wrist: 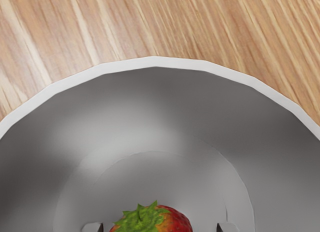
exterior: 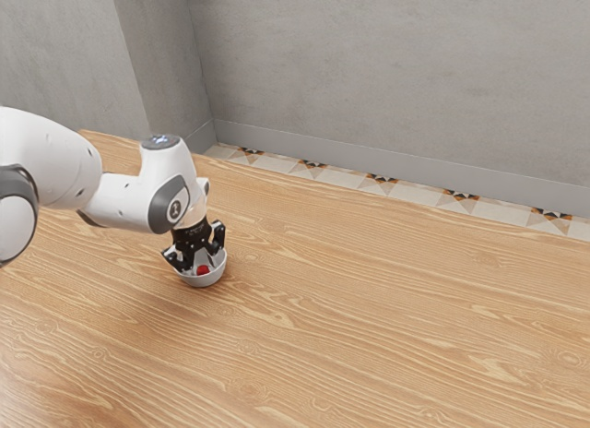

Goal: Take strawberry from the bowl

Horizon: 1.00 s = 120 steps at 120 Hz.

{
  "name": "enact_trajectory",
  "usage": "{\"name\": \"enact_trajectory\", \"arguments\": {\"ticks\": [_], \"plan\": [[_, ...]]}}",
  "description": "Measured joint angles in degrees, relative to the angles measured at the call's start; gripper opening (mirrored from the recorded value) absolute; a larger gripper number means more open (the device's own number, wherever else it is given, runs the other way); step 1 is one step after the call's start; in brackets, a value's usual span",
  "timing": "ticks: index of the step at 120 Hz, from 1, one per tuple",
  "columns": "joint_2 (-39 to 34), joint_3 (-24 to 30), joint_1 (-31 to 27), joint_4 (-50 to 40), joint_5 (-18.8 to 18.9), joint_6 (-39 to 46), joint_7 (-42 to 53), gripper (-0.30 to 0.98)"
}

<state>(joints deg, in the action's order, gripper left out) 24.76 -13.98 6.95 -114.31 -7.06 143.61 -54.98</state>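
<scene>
The black two-finger gripper (exterior: 201, 261) was positioned at the bowl, pointing downward, with its fingertips inside the rim. The fingers stood open, spaced wider than the fruit, and had hold of nothing. The red strawberry with a green leafy cap (wrist: 173, 222) was located inside the round white bowl with a grey interior (exterior: 205, 280), low in the bowl and between the two fingertips. In the wrist view, a gap separated the fruit from each fingertip; one gap was narrower than the other. The bowl sat upright on the light-brown wood-grain table (exterior: 369, 336). The white jointed arm (exterior: 120, 201) entered from the exterior view's left. Beyond the table were a patterned tile floor (exterior: 332, 176) and a grey plaster wall (exterior: 387, 77).
</scene>
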Motion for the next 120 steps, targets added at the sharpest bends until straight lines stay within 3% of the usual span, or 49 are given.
{"name": "enact_trajectory", "arguments": {"ticks": [91,120], "plan": [[0.95,-0.07,0.23,0.63,0.28,-0.06,-1.27,0.1],[-2.0,-0.1,1.16,0.23,0.6,-0.3,-1.81,0.07]]}}
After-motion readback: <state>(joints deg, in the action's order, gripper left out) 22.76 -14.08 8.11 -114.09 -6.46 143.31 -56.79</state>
